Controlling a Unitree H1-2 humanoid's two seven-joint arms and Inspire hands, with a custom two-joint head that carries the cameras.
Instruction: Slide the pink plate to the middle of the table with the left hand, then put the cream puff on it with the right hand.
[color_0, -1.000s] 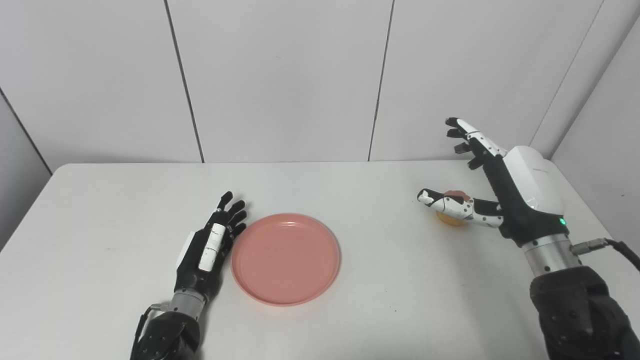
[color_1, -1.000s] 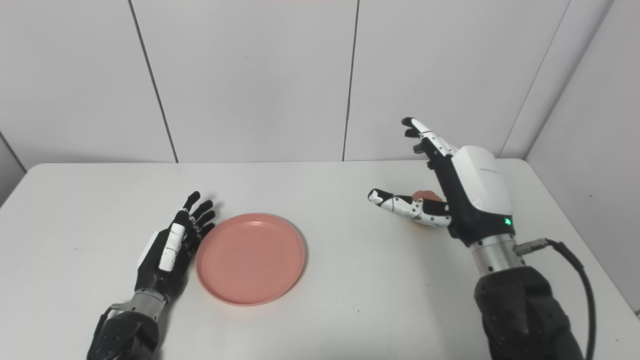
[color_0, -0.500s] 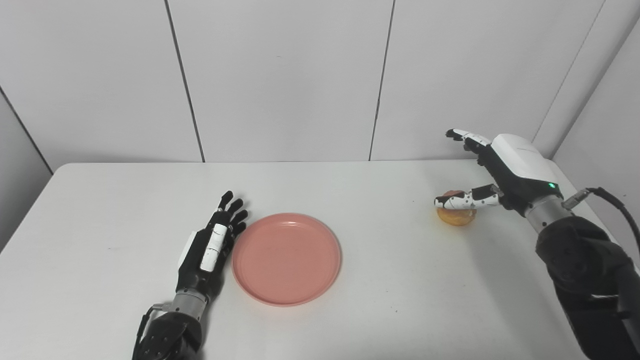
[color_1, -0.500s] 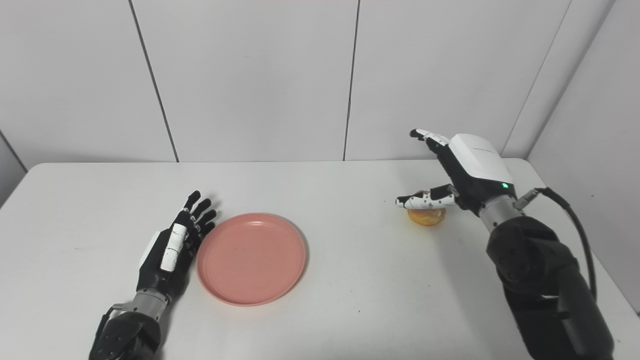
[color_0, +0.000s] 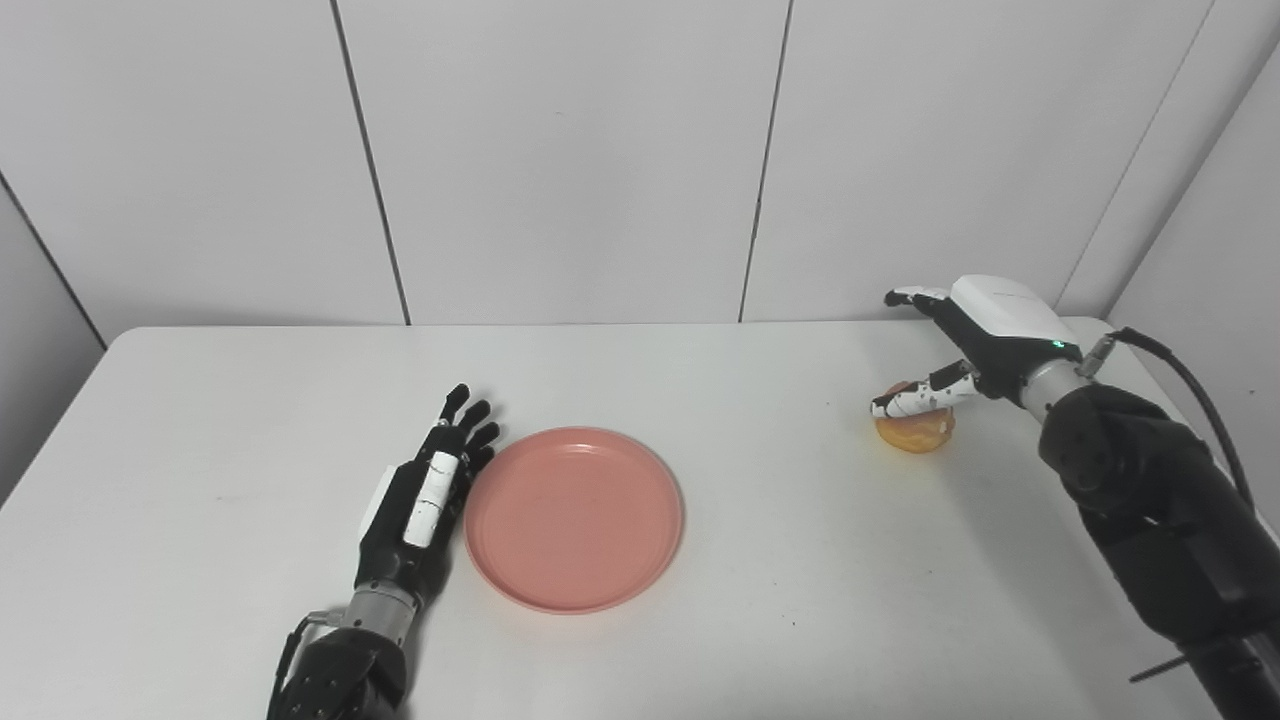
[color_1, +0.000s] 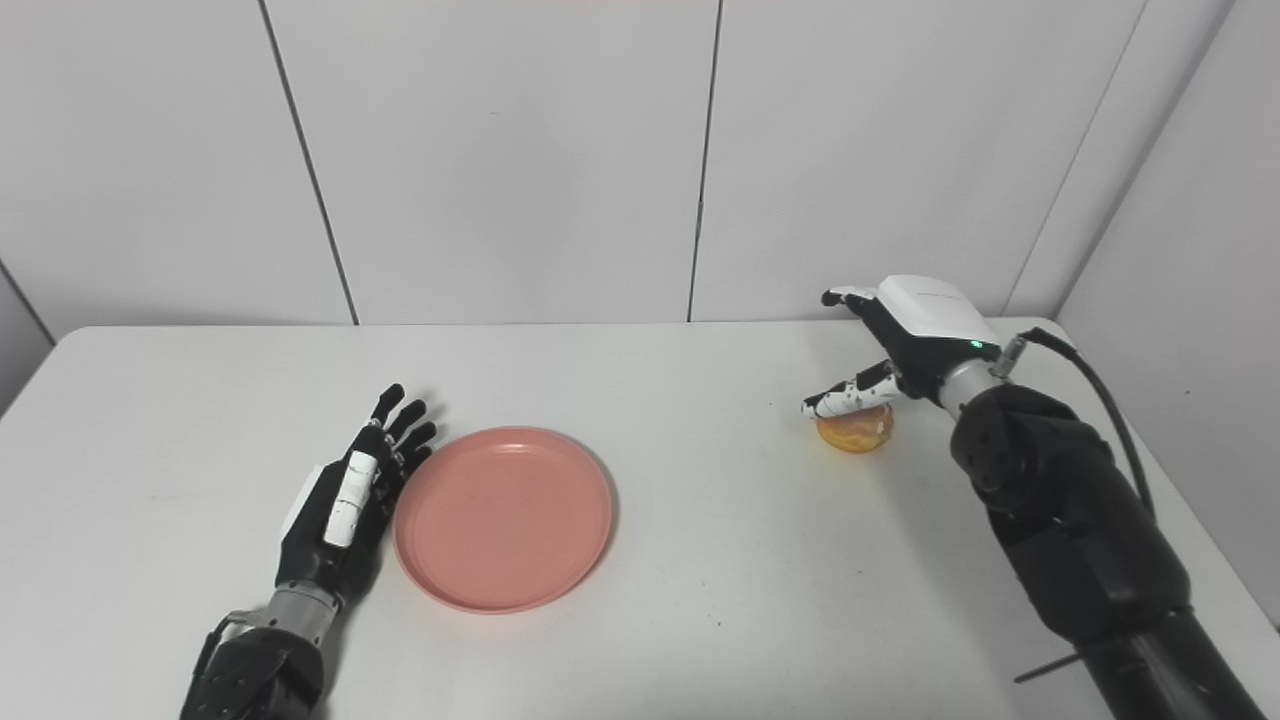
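The pink plate (color_0: 574, 517) lies flat near the middle of the white table (color_0: 200, 420). My left hand (color_0: 425, 490) is open and rests on its edge on the table, its fingers against the plate's left rim. The cream puff (color_0: 915, 430), golden with a dark top, sits on the table at the right. My right hand (color_0: 985, 335) is open and hovers just over the puff, palm down. Its thumb lies across the puff's top and its fingers reach past it toward the wall. It also shows in the right eye view (color_1: 915, 325), with the puff (color_1: 855, 432) below it.
Grey wall panels (color_0: 560, 150) stand behind the table's far edge. The right forearm (color_0: 1150, 510) and its cable cross the table's right side. A wall corner (color_0: 1200, 300) is close to the table's right edge.
My right hand has dropped and tipped forward from upright to palm down over the cream puff, and the forearm has swung further in over the table. The left hand and plate have stayed put.
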